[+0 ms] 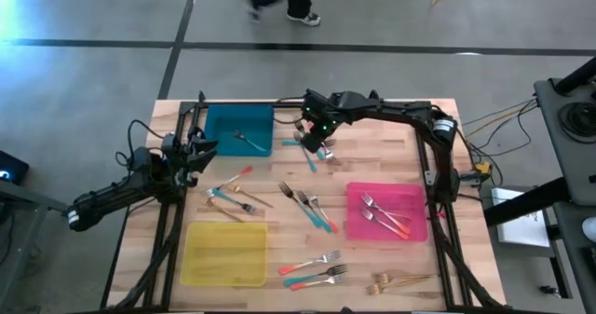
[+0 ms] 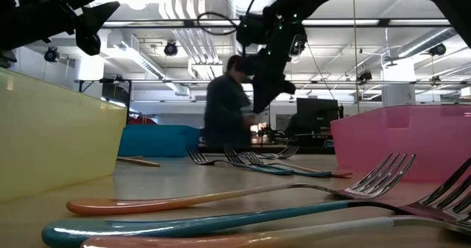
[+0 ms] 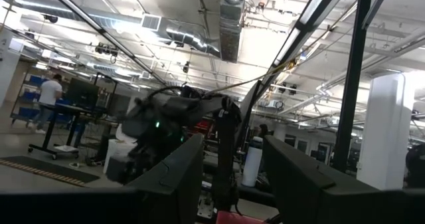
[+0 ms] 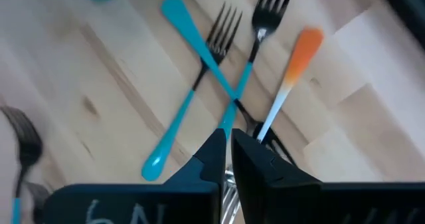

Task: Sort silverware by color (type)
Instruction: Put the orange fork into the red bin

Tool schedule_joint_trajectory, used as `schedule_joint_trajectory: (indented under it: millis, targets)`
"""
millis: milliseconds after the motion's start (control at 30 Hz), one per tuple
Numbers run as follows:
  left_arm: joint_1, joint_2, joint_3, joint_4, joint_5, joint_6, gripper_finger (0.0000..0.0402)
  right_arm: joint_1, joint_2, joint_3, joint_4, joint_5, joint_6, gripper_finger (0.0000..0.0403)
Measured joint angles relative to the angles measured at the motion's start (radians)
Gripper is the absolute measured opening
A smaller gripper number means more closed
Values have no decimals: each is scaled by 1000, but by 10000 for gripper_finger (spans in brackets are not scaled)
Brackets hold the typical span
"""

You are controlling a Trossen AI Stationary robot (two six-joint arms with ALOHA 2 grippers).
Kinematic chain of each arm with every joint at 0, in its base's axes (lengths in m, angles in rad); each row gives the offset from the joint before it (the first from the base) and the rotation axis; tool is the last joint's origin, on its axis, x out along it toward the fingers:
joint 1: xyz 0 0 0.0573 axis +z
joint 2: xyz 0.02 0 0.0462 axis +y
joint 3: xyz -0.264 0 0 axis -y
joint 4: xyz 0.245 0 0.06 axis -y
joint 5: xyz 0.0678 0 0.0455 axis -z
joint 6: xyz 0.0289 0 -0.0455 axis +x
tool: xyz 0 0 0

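The right gripper (image 1: pixel 323 144) is hanging above the table (image 1: pixel 391 156) near its twelve o'clock edge, just off the three o'clock side of the teal tray (image 1: pixel 238 129). Its fingers (image 4: pixel 255 159) are pressing almost together, and the right wrist view is showing a thin coral-handled fork (image 4: pixel 287 84) lying on the table beneath them, not gripped. Directly below it three teal-handled forks (image 4: pixel 199 84) are lying crossed on the bare wood. The left gripper (image 1: pixel 193 156) is waiting at the table's nine o'clock side, beside the teal tray's lower corner, its fingers (image 3: pixel 179 174) standing partly apart with nothing between them. One fork (image 1: pixel 246 139) is lying inside the teal tray, and a few forks (image 1: pixel 384 213) are lying in the pink tray (image 1: pixel 410 230) toward four o'clock. The yellow tray (image 1: pixel 223 253) is sitting toward seven o'clock. More forks (image 1: pixel 307 207) are lying scattered across the table's centre, another three (image 1: pixel 315 269) near six o'clock, and gold forks (image 1: pixel 396 279) toward five o'clock. In the low view a person (image 2: pixel 227 108) is standing in the room beyond the table.
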Motion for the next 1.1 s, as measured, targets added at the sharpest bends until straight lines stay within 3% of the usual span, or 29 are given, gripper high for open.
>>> schedule_joint_trajectory:
  millis: [167,567,1100]
  targets:
    - [0,0,0,0,0,0,141,-2,58,-1,-18,-1,-24,28]
    - [0,0,0,0,0,0,141,-63,148,1,-19,0,-43,109]
    - [0,0,0,0,0,0,141,-111,231,6,15,-7,-51,69]
